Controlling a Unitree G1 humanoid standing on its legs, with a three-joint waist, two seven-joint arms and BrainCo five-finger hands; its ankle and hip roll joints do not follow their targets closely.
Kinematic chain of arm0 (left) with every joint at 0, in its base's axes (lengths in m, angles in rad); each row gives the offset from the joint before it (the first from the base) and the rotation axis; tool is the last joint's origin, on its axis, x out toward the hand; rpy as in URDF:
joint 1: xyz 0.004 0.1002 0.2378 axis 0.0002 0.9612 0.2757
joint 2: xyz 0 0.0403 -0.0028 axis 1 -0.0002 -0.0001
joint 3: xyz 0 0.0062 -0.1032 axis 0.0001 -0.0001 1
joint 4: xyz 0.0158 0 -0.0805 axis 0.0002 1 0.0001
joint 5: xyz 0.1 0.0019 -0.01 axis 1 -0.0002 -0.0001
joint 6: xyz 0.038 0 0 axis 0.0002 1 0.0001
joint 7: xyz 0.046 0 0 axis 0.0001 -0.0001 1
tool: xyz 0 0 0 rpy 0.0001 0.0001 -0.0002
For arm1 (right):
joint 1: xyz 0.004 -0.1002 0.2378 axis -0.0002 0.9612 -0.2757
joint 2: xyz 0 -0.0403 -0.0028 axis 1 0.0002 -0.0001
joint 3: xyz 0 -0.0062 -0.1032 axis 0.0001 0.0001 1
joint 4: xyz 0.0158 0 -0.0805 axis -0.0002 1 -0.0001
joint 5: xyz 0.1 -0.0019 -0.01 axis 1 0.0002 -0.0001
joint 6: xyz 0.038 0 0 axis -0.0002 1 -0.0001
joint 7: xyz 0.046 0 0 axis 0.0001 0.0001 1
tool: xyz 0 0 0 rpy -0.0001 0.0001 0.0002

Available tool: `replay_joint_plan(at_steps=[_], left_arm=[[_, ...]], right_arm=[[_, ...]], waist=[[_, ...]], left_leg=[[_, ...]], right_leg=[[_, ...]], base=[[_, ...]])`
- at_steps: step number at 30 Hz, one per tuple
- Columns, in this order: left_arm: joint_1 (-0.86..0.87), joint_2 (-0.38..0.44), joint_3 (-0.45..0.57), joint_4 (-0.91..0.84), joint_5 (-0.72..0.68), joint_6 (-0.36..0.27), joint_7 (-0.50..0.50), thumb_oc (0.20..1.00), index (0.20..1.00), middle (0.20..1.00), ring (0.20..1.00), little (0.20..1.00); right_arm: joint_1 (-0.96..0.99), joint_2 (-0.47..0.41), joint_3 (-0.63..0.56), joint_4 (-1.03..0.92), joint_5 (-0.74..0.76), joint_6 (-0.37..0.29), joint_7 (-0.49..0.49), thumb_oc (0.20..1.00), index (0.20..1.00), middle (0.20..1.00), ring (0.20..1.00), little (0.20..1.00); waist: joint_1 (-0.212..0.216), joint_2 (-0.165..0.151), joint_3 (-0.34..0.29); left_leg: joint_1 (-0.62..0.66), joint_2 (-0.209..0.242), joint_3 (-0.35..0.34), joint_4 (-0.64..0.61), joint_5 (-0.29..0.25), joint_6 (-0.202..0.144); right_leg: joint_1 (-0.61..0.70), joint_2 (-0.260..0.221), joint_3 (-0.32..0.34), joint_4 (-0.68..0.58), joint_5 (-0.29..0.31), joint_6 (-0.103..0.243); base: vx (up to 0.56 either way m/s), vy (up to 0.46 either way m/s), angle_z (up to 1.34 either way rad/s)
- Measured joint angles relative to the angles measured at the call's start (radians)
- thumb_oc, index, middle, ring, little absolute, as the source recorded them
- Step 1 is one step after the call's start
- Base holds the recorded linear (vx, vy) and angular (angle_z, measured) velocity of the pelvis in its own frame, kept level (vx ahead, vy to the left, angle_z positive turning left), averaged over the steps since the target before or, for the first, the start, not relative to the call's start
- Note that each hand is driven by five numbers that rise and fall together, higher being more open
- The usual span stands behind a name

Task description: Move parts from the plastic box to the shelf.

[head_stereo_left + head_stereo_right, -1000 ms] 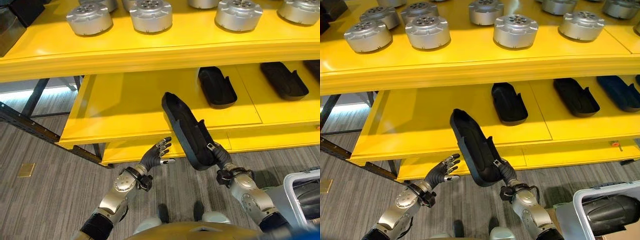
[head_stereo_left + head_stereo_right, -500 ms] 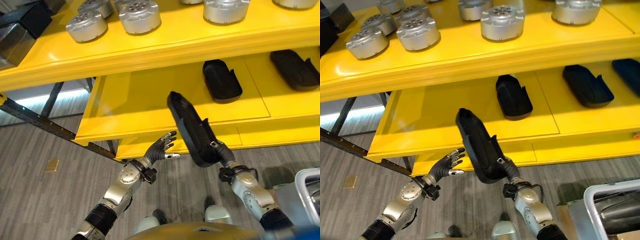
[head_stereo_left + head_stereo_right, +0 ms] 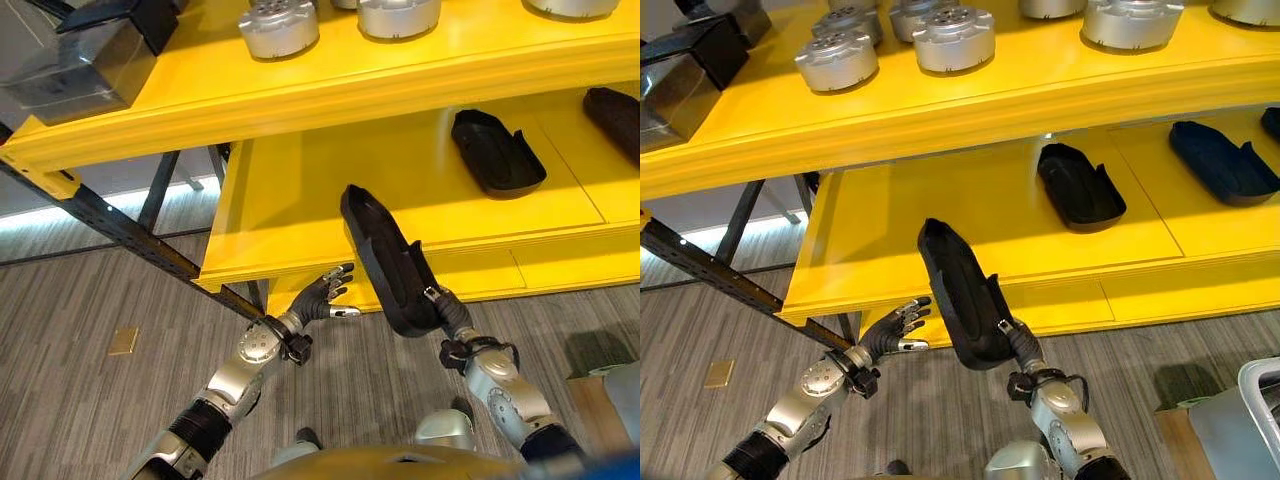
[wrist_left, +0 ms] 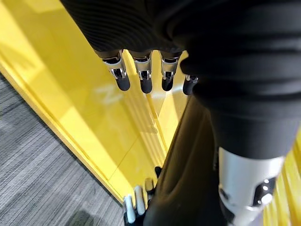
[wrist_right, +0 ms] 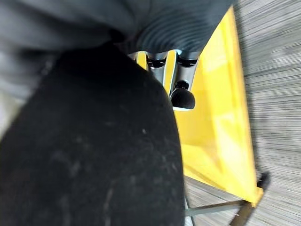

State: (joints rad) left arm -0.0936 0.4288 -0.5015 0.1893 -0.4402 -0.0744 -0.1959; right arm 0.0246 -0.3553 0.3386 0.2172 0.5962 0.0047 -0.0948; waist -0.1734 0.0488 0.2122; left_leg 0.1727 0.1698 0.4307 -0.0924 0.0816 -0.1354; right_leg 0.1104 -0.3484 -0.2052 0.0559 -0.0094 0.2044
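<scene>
One black shell part (image 3: 388,262) is in play, clamped at its near end by the right hand (image 3: 447,316), fingers curled round the rim. The part is off the shelf, held in the air just in front of the lower shelf (image 3: 300,190), over its front edge. Long axis runs from the right hand up and away toward the shelf, leaning to the robot's left; open side faces up.

The left hand (image 3: 318,300) hovers just left of the part's near end, fingers straight and spread, holding nothing, not touching the part. In the left wrist view its fingertips (image 4: 143,84) point at the yellow shelf face with the part beside them.

Relative to the lower shelf: the free stretch lies at the shelf's left half, straight ahead of the part's far tip. Another black shell part (image 3: 1080,187) already lies right of that, a third (image 3: 1223,159) further right. Round silver parts (image 3: 954,38) sit on the upper shelf (image 3: 940,100).

Judgement: the right hand alone carries it; placing calls for pushing forward along the long axis and laying it flat on that bare stretch.
</scene>
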Motion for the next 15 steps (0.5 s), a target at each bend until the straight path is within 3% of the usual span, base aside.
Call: replay_joint_plan(at_steps=[2, 7, 9, 12, 15], left_arm=[[0.008, 0.021, -0.005, 0.000, 0.002, 0.000, 0.000, 1.000, 1.000, 1.000, 1.000, 1.000], [0.014, 0.018, -0.007, 0.000, 0.004, -0.002, 0.006, 1.000, 1.000, 1.000, 1.000, 1.000], [0.018, 0.017, -0.007, 0.001, 0.007, -0.002, 0.006, 1.000, 1.000, 1.000, 1.000, 1.000], [0.032, 0.012, -0.007, 0.013, 0.029, -0.002, 0.005, 1.000, 1.000, 1.000, 1.000, 1.000], [0.034, 0.011, -0.002, 0.027, 0.031, -0.002, 0.003, 1.000, 1.000, 1.000, 1.000, 1.000]], right_arm=[[0.017, 0.034, 0.011, 0.000, -0.001, 0.000, 0.000, 0.200, 0.200, 0.200, 0.200, 0.200], [0.017, 0.080, 0.061, -0.007, -0.004, 0.000, -0.018, 0.200, 0.200, 0.200, 0.200, 0.200], [0.009, 0.076, 0.067, -0.007, -0.006, 0.000, -0.029, 0.200, 0.200, 0.200, 0.200, 0.200], [-0.005, 0.069, 0.066, -0.007, -0.015, 0.000, -0.049, 0.200, 0.200, 0.200, 0.200, 0.200], [-0.043, 0.051, 0.055, -0.008, -0.017, 0.000, -0.065, 0.200, 0.200, 0.200, 0.200, 0.200]], waist=[[0.002, -0.043, -0.027], [0.020, -0.095, -0.058], [0.033, -0.102, -0.062], [0.047, -0.095, -0.055], [0.056, -0.080, -0.018]], left_leg=[[-0.010, -0.001, -0.001, -0.001, 0.000, -0.002], [-0.035, -0.005, 0.000, 0.006, 0.000, -0.002], [-0.052, 0.000, -0.001, 0.011, 0.007, 0.009], [-0.047, 0.002, 0.000, 0.014, -0.017, 0.016], [-0.037, 0.004, 0.050, 0.036, -0.052, 0.039]], right_leg=[[0.000, 0.000, 0.000, -0.016, 0.002, -0.002], [-0.014, -0.001, 0.004, -0.040, 0.033, -0.003], [-0.046, 0.005, 0.003, -0.021, 0.055, -0.011], [-0.084, 0.009, -0.004, 0.039, 0.100, -0.056], [-0.164, 0.007, -0.011, 0.103, 0.247, -0.088]], base=[[0.13, 0.242, 0.00], [0.08, 0.184, -0.03], [0.11, 0.194, -0.03], [0.07, 0.172, -0.21], [0.02, -0.009, -0.55]])
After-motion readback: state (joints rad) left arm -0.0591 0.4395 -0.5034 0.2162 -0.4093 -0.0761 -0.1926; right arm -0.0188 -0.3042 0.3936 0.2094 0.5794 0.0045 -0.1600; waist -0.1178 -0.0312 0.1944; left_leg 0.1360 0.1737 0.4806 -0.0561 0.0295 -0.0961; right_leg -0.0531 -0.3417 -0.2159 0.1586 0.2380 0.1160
